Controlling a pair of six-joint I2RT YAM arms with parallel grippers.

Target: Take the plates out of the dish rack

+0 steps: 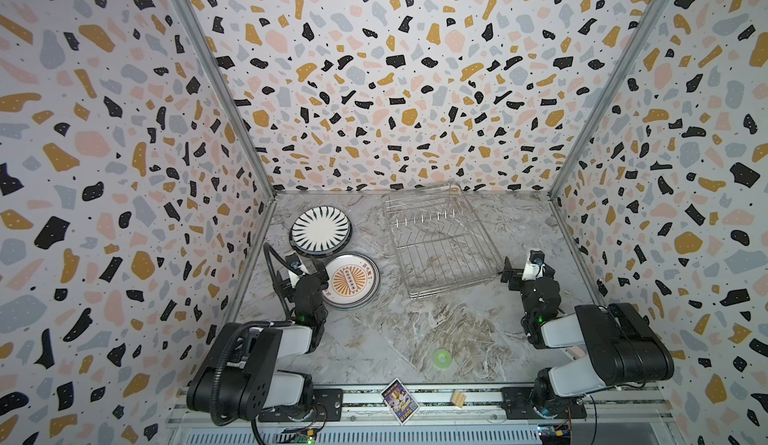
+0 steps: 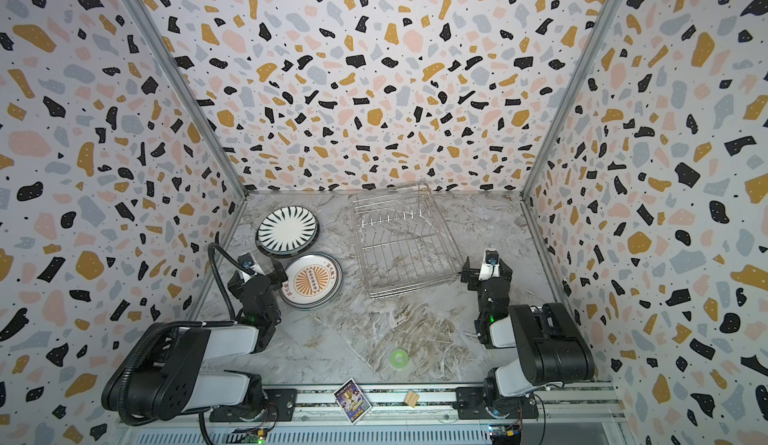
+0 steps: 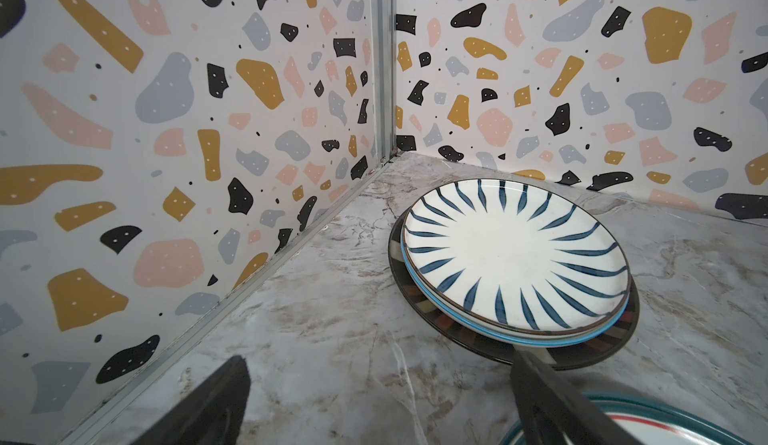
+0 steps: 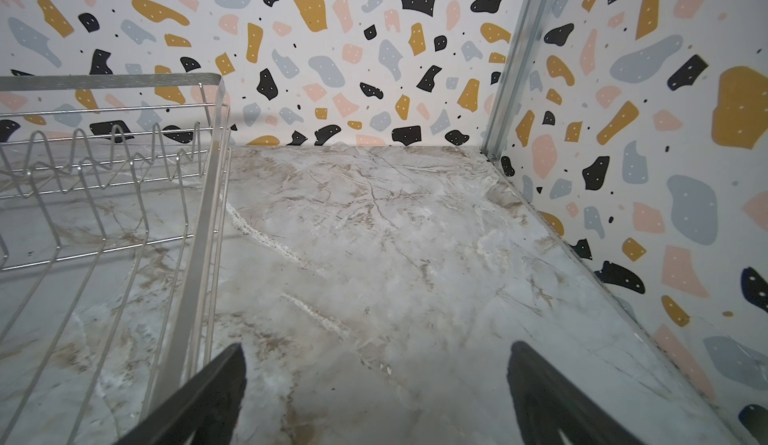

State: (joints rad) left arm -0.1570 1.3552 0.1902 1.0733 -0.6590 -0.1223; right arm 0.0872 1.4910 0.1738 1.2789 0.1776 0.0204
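The dish rack (image 1: 440, 239) (image 2: 405, 241), a silver wire basket, sits at the back middle of the marble table, and no plate shows inside it. Two stacks of plates lie to its left in both top views. One is topped by a black-striped plate (image 1: 321, 230) (image 3: 515, 256) over a dark-rimmed one (image 3: 415, 310). The nearer is topped by an orange sunburst plate (image 1: 352, 281) (image 2: 311, 283). My left gripper (image 1: 305, 270) (image 3: 380, 360) is open beside the sunburst stack, holding nothing. My right gripper (image 1: 528, 270) (image 4: 376, 347) is open over bare table, just right of the rack's rim (image 4: 203, 214).
A small green ring (image 1: 442, 357) lies on the table near the front. A printed card (image 1: 399, 399) and a small wooden block (image 1: 458, 399) rest on the front rail. Terrazzo-patterned walls close in the table on three sides.
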